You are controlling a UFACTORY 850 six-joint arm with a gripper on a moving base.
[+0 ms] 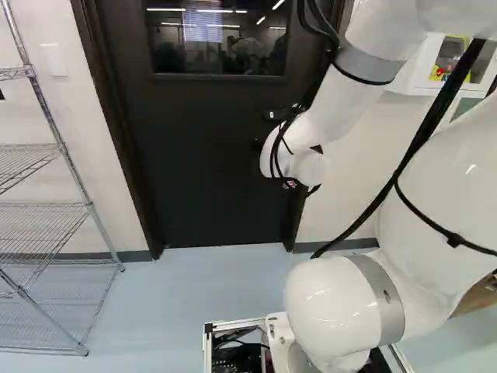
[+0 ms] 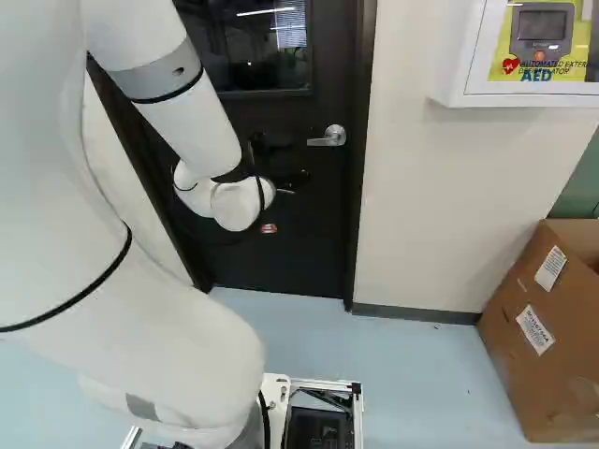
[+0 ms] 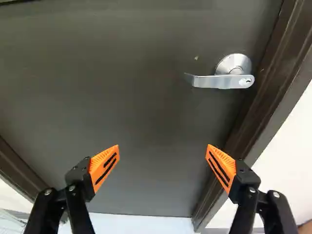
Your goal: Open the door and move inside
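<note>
The yellow panel (image 2: 500, 47) in the white cabinet (image 2: 524, 100) reads "AED", "AUTOMATED EXTERNAL DEFIBRILLATOR".

I record the dark door (image 3: 146, 112) as smooth, with a low satin sheen; its window (image 1: 217, 39) is glossy, reflective glass. I find the silver lever handle (image 3: 222, 81) to be metal, brushed-looking and softly shining. The dark brown door frame (image 3: 263, 97) has a low gloss. I note the white robot arm (image 1: 334, 303) as smooth and glossy, banded in duller grey. The orange finger pads (image 3: 105, 165) look like matt plastic, ribbed at the surface. The wire shelving (image 1: 54, 128) is bright, shiny metal. The brown box (image 2: 529, 318) is matt cardboard bearing paper labels, and the pale blue floor (image 1: 194, 280) looks smooth, faintly glossy.
</note>
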